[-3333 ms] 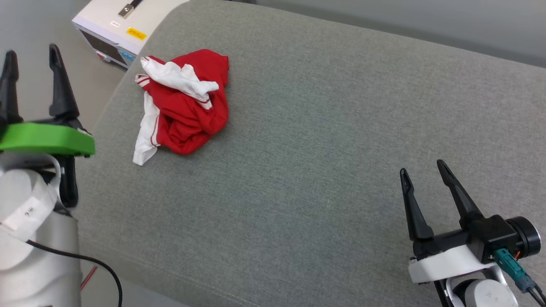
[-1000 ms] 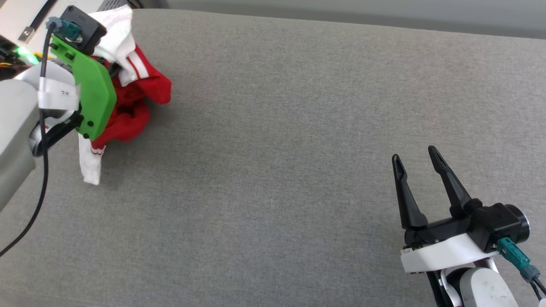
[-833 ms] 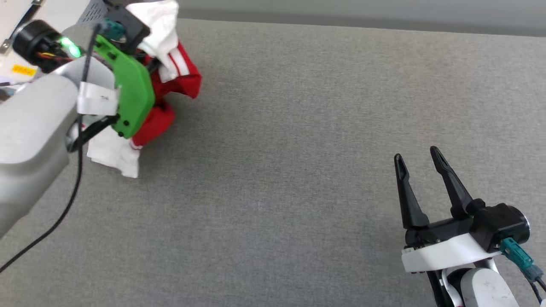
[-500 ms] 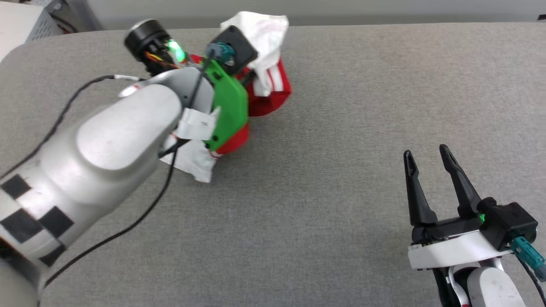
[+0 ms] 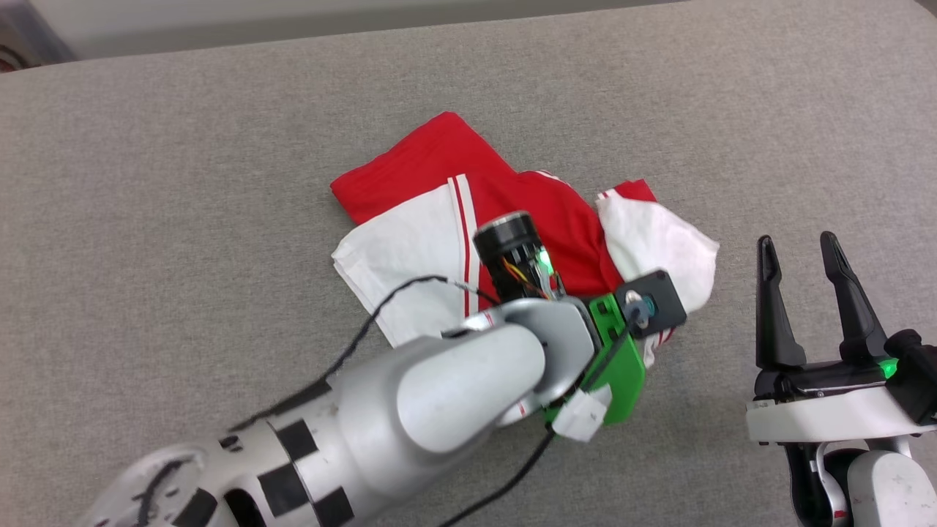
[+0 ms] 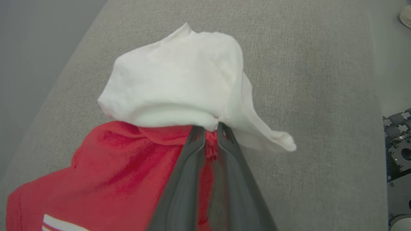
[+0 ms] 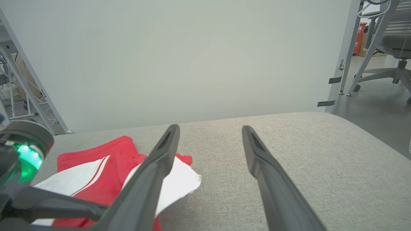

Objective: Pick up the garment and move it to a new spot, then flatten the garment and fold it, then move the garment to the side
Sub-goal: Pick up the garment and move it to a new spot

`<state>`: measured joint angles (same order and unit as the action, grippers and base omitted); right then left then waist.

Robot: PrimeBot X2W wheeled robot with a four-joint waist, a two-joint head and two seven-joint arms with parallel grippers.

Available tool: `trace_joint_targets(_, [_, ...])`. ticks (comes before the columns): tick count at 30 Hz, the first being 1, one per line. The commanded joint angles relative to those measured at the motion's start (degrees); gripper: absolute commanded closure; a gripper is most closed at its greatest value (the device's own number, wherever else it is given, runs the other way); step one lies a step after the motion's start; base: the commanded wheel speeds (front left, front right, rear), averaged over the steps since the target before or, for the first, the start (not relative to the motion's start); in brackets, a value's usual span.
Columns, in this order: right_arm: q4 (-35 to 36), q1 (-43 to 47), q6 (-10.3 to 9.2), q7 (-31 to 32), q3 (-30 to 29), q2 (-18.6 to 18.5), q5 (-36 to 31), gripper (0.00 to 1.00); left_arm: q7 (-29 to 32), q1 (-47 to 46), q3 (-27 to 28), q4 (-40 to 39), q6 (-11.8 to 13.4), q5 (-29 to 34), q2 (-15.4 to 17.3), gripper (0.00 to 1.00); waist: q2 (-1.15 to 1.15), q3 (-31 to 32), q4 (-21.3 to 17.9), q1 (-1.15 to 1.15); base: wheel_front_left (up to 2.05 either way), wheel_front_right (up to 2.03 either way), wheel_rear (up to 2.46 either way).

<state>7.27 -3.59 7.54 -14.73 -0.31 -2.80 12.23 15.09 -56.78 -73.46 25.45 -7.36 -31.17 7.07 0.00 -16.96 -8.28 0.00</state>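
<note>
The garment (image 5: pixel 542 212), red with white sleeves and striped trim, lies loosely spread in the middle of the grey cushioned surface (image 5: pixel 183 219). My left arm reaches in from the lower left, and its green-plated wrist (image 5: pixel 618 366) covers the garment's near edge. In the left wrist view my left gripper (image 6: pixel 210 130) is shut on a bunch of fabric where red meets a white sleeve (image 6: pixel 173 83). My right gripper (image 5: pixel 798 245) stands open just right of the garment, touching nothing. In the right wrist view the right gripper (image 7: pixel 209 128) is empty, with the garment (image 7: pixel 96 150) at its left.
The surface's far edge (image 5: pixel 468 33) runs along the top, with a pale wall (image 7: pixel 179 57) behind. An office chair (image 7: pixel 390 41) stands on the floor to the right. A metal frame (image 7: pixel 19 77) stands at the left.
The camera has turned. My left gripper has carried the garment from the surface's left end to its middle, where it now lies more spread out. The right gripper stays open.
</note>
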Motion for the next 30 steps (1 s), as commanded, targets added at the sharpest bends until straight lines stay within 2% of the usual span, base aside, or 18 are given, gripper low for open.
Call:
trace_joint_targets(1, [0.4,-0.8,-0.05,-0.3,0.0,-0.1,0.2,0.0,0.4,2.6,0.1,0.7,-0.1,1.4,-1.0,1.0,0.0,-1.0,-1.1,0.0,0.0,0.0,0.0])
trace_joint_targets(6, [0.5,-1.5,-0.05,-0.3,0.8,-0.1,0.4,0.0,3.2,9.9,0.1,2.5,-0.1,5.9,-3.4,1.0,0.0,-2.1,-2.1,0.0,0.0,0.0,0.0])
trace_joint_targets(13, [-0.1,-1.8,-0.05,-0.3,1.4,-0.1,0.4,0.0,1.1,12.9,0.1,4.7,-0.1,4.7,-4.1,1.0,0.0,-2.3,-2.0,0.0,0.0,0.0,0.0])
trace_joint_targets(14, [-0.2,-1.7,-0.05,-0.3,1.4,-0.1,0.3,0.0,-0.7,12.4,0.1,4.7,-0.1,4.6,-4.1,0.58,0.0,-2.0,-1.9,0.0,0.0,0.0,0.0])
trace_joint_targets(15, [-0.3,-1.6,-0.05,-0.3,1.4,-0.1,0.3,0.0,-2.4,11.8,0.1,4.7,-0.1,4.6,-4.2,0.0,0.0,-1.7,-1.7,0.0,0.0,0.0,0.0])
trace_joint_targets(24, [-1.2,1.5,-0.05,-0.3,0.8,-0.1,-0.2,0.0,-20.8,8.0,0.6,7.4,0.1,1.6,-4.2,0.0,0.0,4.5,1.2,0.0,0.0,0.0,0.0])
trace_joint_targets(27, [-1.2,2.8,-0.05,-0.3,0.7,-0.1,-0.3,0.0,-25.9,8.4,2.0,8.6,2.5,0.7,-4.2,0.0,0.0,6.5,2.4,0.0,0.0,0.0,0.0])
trace_joint_targets(30, [-1.3,4.1,-0.05,-0.3,0.7,-0.1,-0.5,0.0,-28.8,9.0,4.4,10.3,6.0,0.4,-4.2,0.0,0.0,8.2,3.8,0.0,0.0,0.0,0.0])
